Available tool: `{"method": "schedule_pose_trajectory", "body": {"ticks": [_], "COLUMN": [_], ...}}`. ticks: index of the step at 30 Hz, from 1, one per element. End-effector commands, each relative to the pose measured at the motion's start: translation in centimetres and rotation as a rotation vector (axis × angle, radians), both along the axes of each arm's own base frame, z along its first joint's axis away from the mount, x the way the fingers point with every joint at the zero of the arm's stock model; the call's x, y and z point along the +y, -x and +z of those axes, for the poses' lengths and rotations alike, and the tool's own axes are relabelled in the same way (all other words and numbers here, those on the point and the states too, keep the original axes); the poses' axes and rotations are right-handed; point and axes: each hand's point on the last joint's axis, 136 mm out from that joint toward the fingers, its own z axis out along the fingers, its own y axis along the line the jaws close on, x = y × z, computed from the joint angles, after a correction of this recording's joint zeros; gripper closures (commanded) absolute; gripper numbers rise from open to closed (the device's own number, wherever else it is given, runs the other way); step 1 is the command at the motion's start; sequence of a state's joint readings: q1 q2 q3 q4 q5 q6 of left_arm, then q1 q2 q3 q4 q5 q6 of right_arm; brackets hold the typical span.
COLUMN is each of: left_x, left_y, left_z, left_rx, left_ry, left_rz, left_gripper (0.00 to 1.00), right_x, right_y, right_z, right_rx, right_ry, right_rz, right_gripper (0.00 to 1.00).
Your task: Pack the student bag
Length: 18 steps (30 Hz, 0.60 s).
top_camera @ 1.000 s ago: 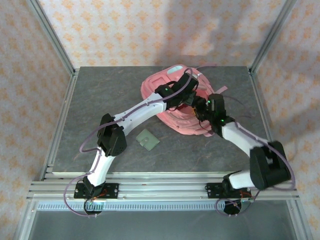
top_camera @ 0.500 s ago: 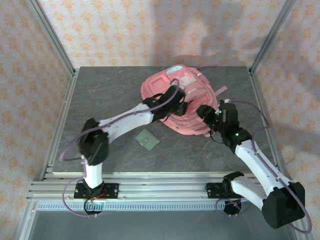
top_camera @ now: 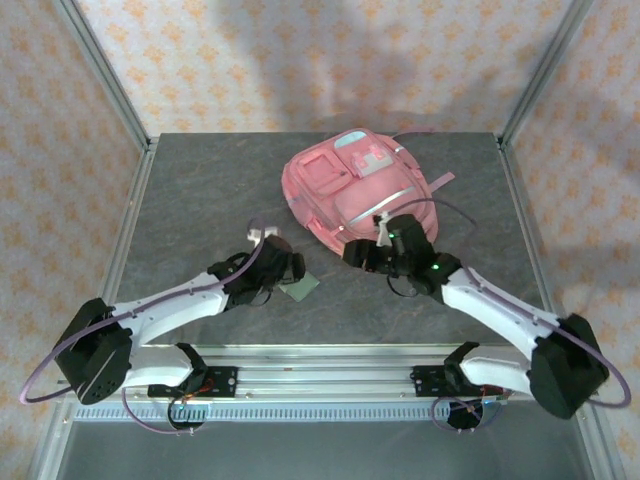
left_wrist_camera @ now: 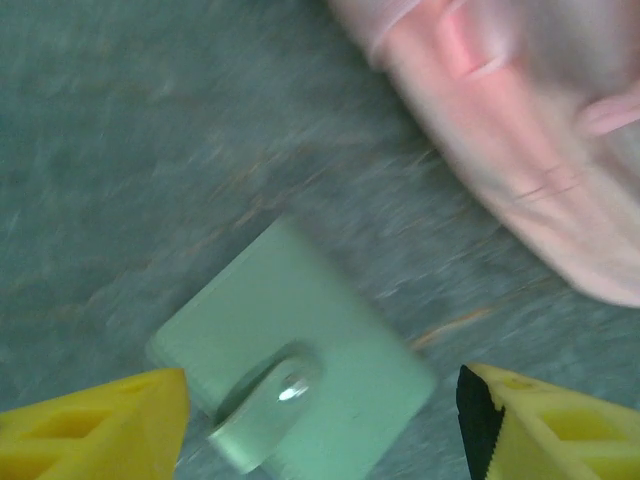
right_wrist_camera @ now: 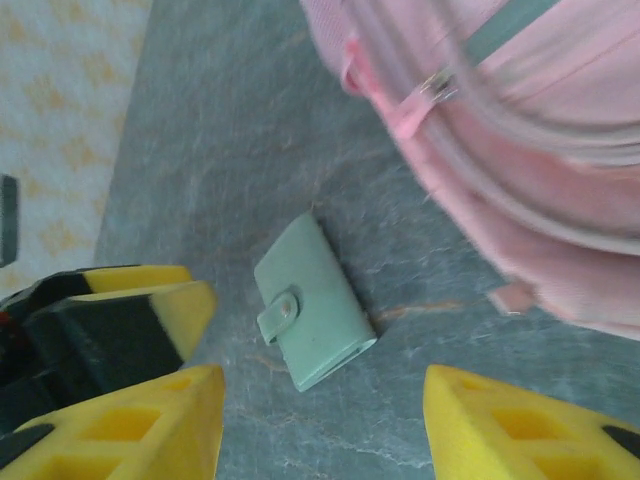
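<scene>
The student bag (top_camera: 350,185) is a pink backpack lying flat at the back middle of the table, and its pink fabric also shows in the wrist views (left_wrist_camera: 520,130) (right_wrist_camera: 520,130). A small green wallet with a snap tab (top_camera: 304,288) (left_wrist_camera: 290,345) (right_wrist_camera: 315,305) lies on the table in front of the bag. My left gripper (top_camera: 288,274) (left_wrist_camera: 320,430) hovers over the wallet, open, its yellow fingertips on either side and apart from it. My right gripper (top_camera: 352,254) (right_wrist_camera: 320,425) is open and holds nothing, just right of the wallet at the bag's front edge.
The table is grey stone-patterned (top_camera: 200,200), framed by aluminium posts and patterned walls. A yellow finger of the left gripper (right_wrist_camera: 150,300) shows beside the wallet in the right wrist view. A loose pink strap (top_camera: 441,181) trails from the bag's right side.
My left arm drew back from the bag to the green wallet and its gripper opened. My right arm swung from the bag's right side to its front edge, facing the wallet.
</scene>
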<state>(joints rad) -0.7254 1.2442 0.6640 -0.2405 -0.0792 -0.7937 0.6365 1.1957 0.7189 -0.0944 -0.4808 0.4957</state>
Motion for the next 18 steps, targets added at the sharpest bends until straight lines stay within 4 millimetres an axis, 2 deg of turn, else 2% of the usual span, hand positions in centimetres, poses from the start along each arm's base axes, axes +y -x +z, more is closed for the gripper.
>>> {"method": "schedule_pose_trajectory", "body": {"ticks": [1,5,10,18], "left_x": [0.2,1.1,0.7,0.4], "left_y": [0.6,1.3,1.0,0.8], "left_z": [-1.0,-2.8,-3.6,-5.2], "left_rx": [0.025,0.041,0.029,0.041], "left_ry": [0.146,0.172,0.217,0.250], "left_rz": [0.115,0.171,0.168,0.169], "left_gripper": [0.28,0.28,0.31,0.38], "right_x": [3.4,5.7,7.8,8.8], "right_y": [-0.5,-0.6,-1.3,-2.2], "right_z": [0.9,-1.4,-3.7,-8.4], "right_rx": [-0.063,-0.028,0.014,0.104], "right_ry": [-0.008,0.033,0.070,0.150], "right_rz": [0.098,0.143,0.167,0.155], "right_gripper": [0.47,0.48,0.50,0.58]}}
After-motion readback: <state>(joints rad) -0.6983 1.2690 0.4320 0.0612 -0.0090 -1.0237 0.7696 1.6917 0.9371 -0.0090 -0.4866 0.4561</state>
